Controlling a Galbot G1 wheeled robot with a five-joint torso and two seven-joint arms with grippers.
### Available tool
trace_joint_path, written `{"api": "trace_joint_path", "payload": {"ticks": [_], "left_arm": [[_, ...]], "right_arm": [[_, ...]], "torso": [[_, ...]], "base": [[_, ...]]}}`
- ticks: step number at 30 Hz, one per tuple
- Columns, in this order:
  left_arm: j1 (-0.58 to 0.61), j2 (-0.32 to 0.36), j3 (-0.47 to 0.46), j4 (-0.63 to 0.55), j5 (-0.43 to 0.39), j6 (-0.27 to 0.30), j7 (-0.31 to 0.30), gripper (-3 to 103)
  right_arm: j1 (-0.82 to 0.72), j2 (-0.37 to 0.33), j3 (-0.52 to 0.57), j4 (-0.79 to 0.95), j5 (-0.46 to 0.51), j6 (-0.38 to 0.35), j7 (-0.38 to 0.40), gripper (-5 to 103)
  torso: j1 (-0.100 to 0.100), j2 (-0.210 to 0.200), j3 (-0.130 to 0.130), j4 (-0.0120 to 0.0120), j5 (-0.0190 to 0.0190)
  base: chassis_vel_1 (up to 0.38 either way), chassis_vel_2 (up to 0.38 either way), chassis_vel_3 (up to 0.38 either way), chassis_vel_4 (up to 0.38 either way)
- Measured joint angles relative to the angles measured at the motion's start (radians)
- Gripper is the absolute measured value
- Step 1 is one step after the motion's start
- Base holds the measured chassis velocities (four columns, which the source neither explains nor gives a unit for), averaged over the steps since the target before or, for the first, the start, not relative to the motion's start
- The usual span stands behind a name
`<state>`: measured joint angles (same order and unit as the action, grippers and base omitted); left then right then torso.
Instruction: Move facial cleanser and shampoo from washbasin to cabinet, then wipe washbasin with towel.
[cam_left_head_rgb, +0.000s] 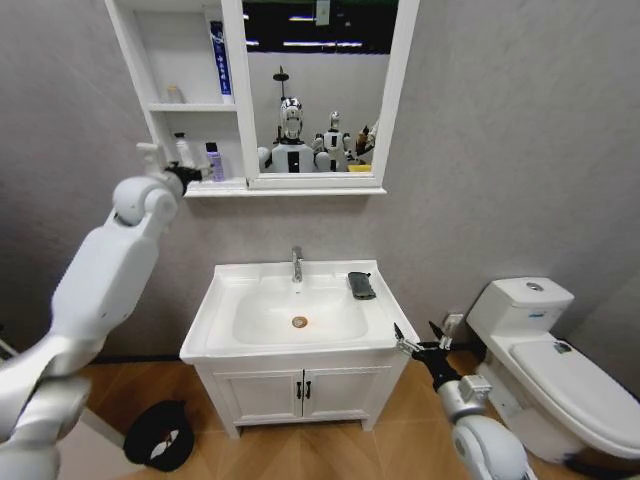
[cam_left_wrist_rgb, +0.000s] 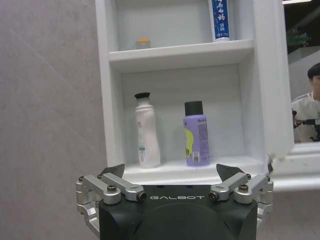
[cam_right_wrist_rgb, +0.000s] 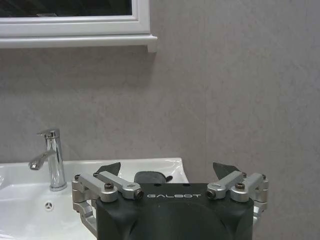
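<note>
Head view: you see the cabinet (cam_left_head_rgb: 170, 107) at 11 o'clock, the washbasin (cam_left_head_rgb: 300, 312) at centre below it.
Left gripper (cam_left_head_rgb: 183, 177): raised at the lowest shelf's front edge, around 10 o'clock; from here you cannot tell its spread.
Bottles: the shampoo (cam_left_head_rgb: 214, 162) and the facial cleanser (cam_left_head_rgb: 184, 151) stand on that lowest shelf.
Towel (cam_left_head_rgb: 361, 285): lying on the basin's rim at 3 o'clock from the tap (cam_left_head_rgb: 297, 264).
Right gripper (cam_left_head_rgb: 420, 340): low, near the basin's front right corner at 5 o'clock, fingers spread, nothing between them.

Left wrist view: here you get what the head view hides. The left gripper (cam_left_wrist_rgb: 171, 174) is wide open and holds nothing.
Shelf contents: the facial cleanser (cam_left_wrist_rgb: 147, 131) and the shampoo (cam_left_wrist_rgb: 196, 134) stand upright, apart from each other, just beyond the fingertips; a blue-and-white tube (cam_left_wrist_rgb: 219, 19) stands on the shelf above.

Right wrist view: the right gripper (cam_right_wrist_rgb: 168, 171) is wide open and empty.
Basin: the washbasin (cam_right_wrist_rgb: 100, 176) lies ahead, tap (cam_right_wrist_rgb: 51, 159) toward 9 o'clock; the towel (cam_right_wrist_rgb: 151, 176) shows dark between the fingers, farther off, on the rim.
</note>
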<state>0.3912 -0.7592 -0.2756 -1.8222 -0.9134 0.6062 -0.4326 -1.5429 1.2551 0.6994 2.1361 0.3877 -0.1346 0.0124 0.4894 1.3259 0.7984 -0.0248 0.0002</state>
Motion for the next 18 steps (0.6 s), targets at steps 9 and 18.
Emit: {"api": "trace_joint_path", "payload": {"ticks": [9, 18], "left_arm": [[0.487, -0.013, -0.239, -0.232, 0.059, -0.086, -0.010, 100], [0.719, -0.165, -0.270, -0.333, 0.223, -0.237, 0.061, 100]], "right_arm": [[0.069, -0.141, -0.006, 0.034, 0.097, -0.089, 0.067, 100], [0.057, -0.270, 0.019, 0.094, 0.177, -0.196, 0.202, 100]], "torso": [[0.000, 0.000, 0.000, -0.0009, -0.0001], [0.000, 0.000, 0.000, -0.0018, 0.0003]], "base": [[0.000, 0.000, 0.000, 0.000], [0.000, 0.000, 0.000, 0.000]]}}
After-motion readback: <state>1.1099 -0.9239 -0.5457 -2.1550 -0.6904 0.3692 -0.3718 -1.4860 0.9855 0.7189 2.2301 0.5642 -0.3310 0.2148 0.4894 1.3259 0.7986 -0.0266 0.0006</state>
